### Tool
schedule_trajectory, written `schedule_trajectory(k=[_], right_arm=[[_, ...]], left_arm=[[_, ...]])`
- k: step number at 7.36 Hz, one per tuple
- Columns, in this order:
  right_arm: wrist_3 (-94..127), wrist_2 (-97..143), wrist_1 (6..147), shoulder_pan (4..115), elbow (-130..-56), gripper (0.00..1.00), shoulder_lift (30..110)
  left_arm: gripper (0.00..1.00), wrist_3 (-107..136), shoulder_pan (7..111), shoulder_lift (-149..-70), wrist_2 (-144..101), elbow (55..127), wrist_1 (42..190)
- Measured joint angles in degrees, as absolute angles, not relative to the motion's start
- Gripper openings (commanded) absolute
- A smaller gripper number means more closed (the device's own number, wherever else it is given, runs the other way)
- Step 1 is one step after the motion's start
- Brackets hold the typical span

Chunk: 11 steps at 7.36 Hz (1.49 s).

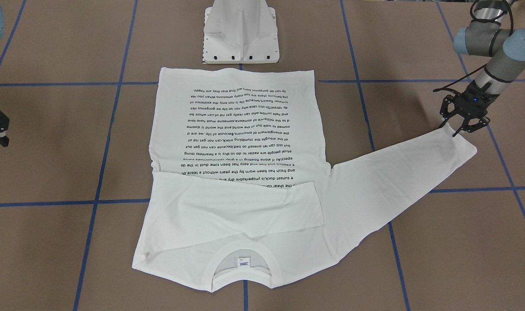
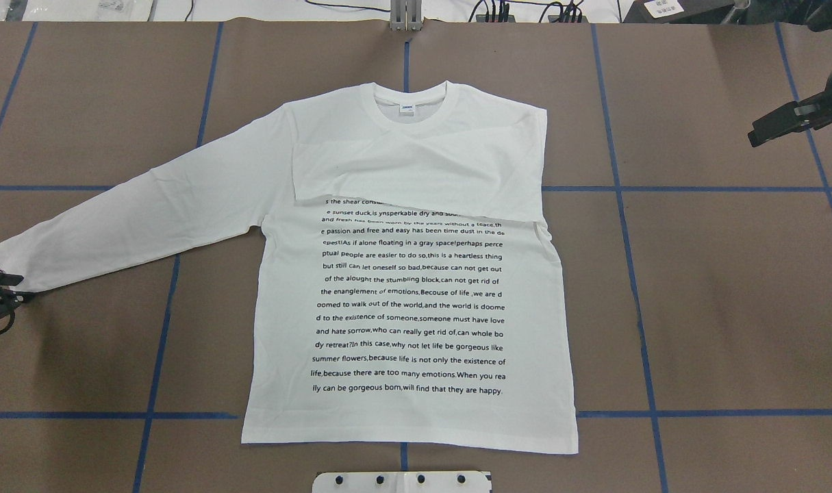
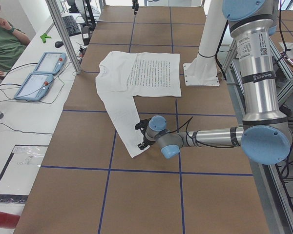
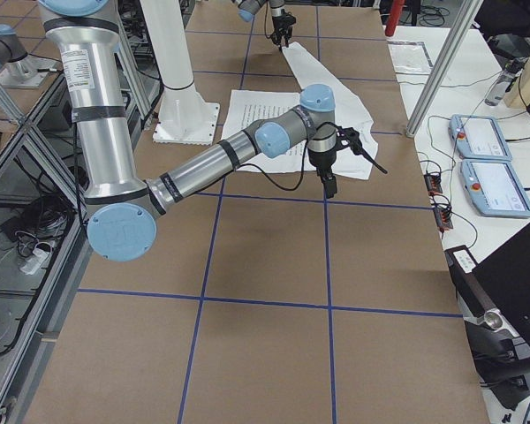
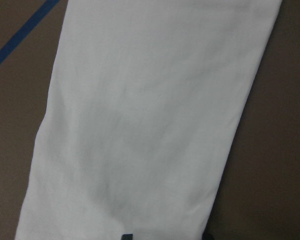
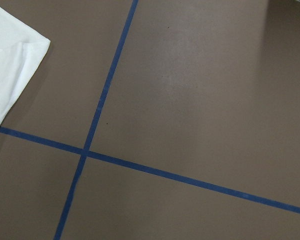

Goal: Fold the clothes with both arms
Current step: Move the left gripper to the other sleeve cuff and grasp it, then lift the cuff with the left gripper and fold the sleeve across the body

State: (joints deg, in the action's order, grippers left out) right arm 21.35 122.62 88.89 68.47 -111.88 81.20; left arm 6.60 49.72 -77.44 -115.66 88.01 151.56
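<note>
The white long-sleeved shirt (image 2: 409, 308) lies flat on the table with its black text side up, neckline away from the robot's base. One sleeve is folded across the chest (image 2: 416, 164). The other sleeve (image 2: 128, 205) stretches out toward my left arm. My left gripper (image 1: 450, 129) is closing, low at that sleeve's cuff. The left wrist view shows the sleeve (image 5: 150, 125) and the two fingertips (image 5: 127, 236) spread apart at its end. My right gripper (image 2: 758, 137) looks open and empty, above bare table beside the shirt (image 6: 10, 60).
The white pedestal base (image 1: 240, 34) stands just behind the shirt's hem. Blue tape lines (image 6: 85, 150) grid the brown table. A side table with teach pendants (image 3: 39, 73) and a seated person (image 3: 5, 44) lies beyond the far edge.
</note>
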Motion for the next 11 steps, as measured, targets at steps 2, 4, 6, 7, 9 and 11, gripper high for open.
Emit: schedule_trajectory(k=[2,4,6,7,9,11], right_arm=[[21.51,122.68,88.86,68.47,-111.89,1.0,80.99],[21.68,122.69,88.87,68.46,-111.93,1.0,80.8],[21.85,122.64,88.93,68.47,-111.96,1.0,80.63],[21.92,122.62,88.94,68.47,-111.97,1.0,80.56],[21.97,122.61,88.91,68.47,-111.93,1.0,80.53],[21.97,122.63,88.94,68.47,-111.89,1.0,80.58]], left_arm=[[0.0,6.91,49.84,-77.44,-115.74,88.6,151.61],[0.0,7.04,50.46,-77.53,-115.97,91.28,151.58],[0.0,8.4,53.89,-80.01,-116.01,94.11,151.5],[0.0,11.94,55.25,-83.11,-116.24,94.64,151.27],[0.0,23.2,55.8,-91.47,-117.55,95.28,149.09],[0.0,32.2,55.45,-104.58,-117.88,95.05,138.17]])
